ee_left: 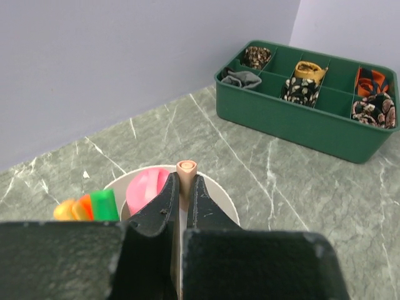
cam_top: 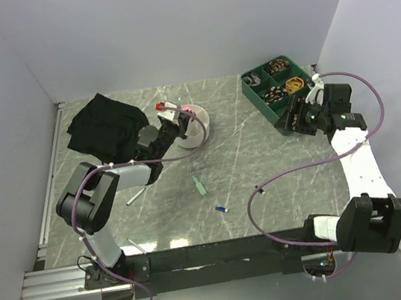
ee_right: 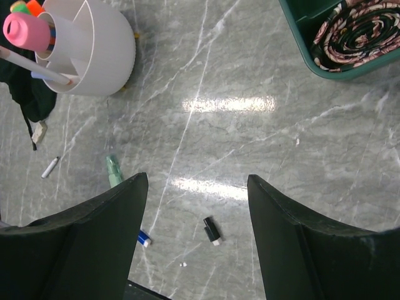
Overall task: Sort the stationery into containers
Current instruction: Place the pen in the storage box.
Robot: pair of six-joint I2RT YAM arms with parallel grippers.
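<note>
My left gripper (cam_top: 179,121) is shut on a thin pale pen (ee_left: 186,169), held over the round white bowl (cam_top: 200,136). The pen's tan end pokes out past the fingertips (ee_left: 164,195). A pink-capped bottle (ee_left: 147,187) and orange and green highlighters (ee_left: 87,206) stand in the bowl (ee_left: 226,204). The floppy black bag (cam_top: 103,127) lies left of the bowl. A green pen (cam_top: 199,185), a blue piece (cam_top: 221,209), a black piece (ee_right: 212,230) and a grey pen (cam_top: 136,196) lie loose on the table. My right gripper (cam_top: 303,116) hangs open and empty at the right, by the green tray.
A green divided tray (cam_top: 278,89) with rolled patterned items stands at the back right, right next to my right arm. A white pen (cam_top: 135,245) lies near the left arm's base. White walls close in the table on three sides.
</note>
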